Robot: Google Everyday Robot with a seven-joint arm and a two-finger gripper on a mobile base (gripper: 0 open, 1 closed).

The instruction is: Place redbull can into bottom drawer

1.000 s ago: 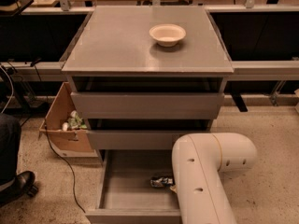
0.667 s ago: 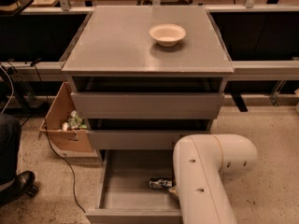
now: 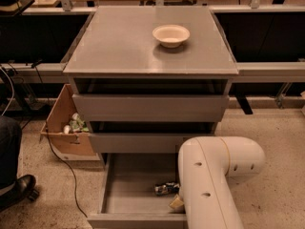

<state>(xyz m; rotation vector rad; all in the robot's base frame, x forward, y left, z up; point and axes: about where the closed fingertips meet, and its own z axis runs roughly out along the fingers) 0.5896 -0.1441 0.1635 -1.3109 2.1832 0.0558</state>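
The redbull can (image 3: 166, 189) lies on its side on the grey floor of the bottom drawer (image 3: 128, 194), which is pulled open at the foot of the grey cabinet. My white arm (image 3: 209, 185) reaches down over the drawer's right side and hides most of the gripper. Only a small tan part of the gripper (image 3: 177, 203) shows, just right of and in front of the can, inside the drawer. I cannot tell whether it touches the can.
A white bowl (image 3: 170, 35) sits on the cabinet top (image 3: 119, 46). The two upper drawers (image 3: 150, 106) stand slightly open. A cardboard box (image 3: 66, 128) with rubbish and a cable lie to the left, next to a person's shoe (image 3: 16, 190).
The arm has shifted very slightly to the right. The can has stayed at almost the same spot in the drawer, a touch lower in view.
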